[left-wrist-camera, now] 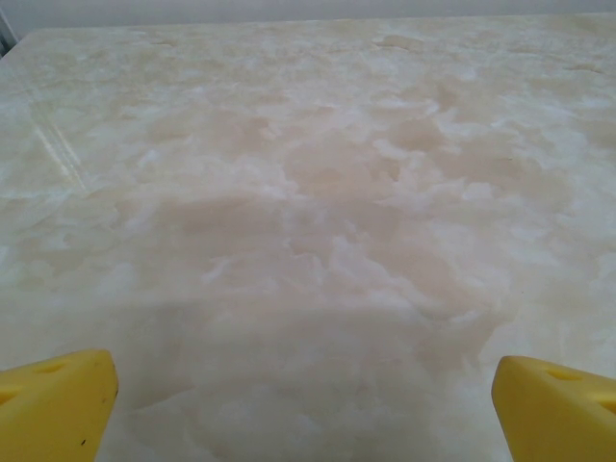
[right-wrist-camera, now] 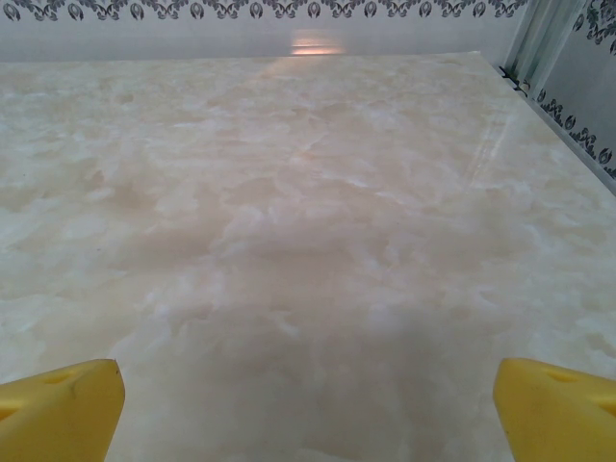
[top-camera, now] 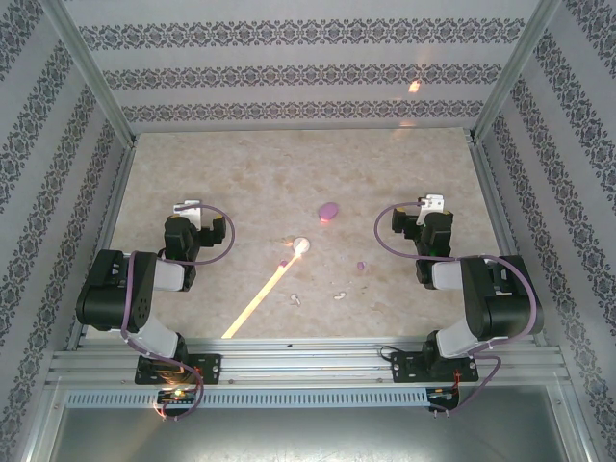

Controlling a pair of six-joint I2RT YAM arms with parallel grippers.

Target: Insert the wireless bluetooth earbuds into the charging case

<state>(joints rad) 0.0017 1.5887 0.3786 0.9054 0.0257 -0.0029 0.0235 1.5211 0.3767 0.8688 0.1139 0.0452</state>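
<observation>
In the top view a purple charging case [top-camera: 329,211] and a whitish charging case [top-camera: 301,245] lie mid-table between the arms. Two purple earbuds [top-camera: 284,260] [top-camera: 361,266] and two whitish earbuds [top-camera: 295,299] [top-camera: 340,295] are scattered nearer the arm bases. My left gripper [top-camera: 188,207] hovers at the left, well away from them. My right gripper [top-camera: 433,203] hovers at the right, also apart. In both wrist views the yellow fingers [left-wrist-camera: 58,404] [right-wrist-camera: 558,409] stand wide apart, so each gripper [left-wrist-camera: 303,409] [right-wrist-camera: 308,409] is open over bare marble.
The marble tabletop [top-camera: 241,183] is fenced by patterned walls [top-camera: 308,67] and metal posts on three sides. A bright streak of light [top-camera: 258,300] runs across the near middle. A metal rail [top-camera: 308,364] at the near edge carries both arm bases.
</observation>
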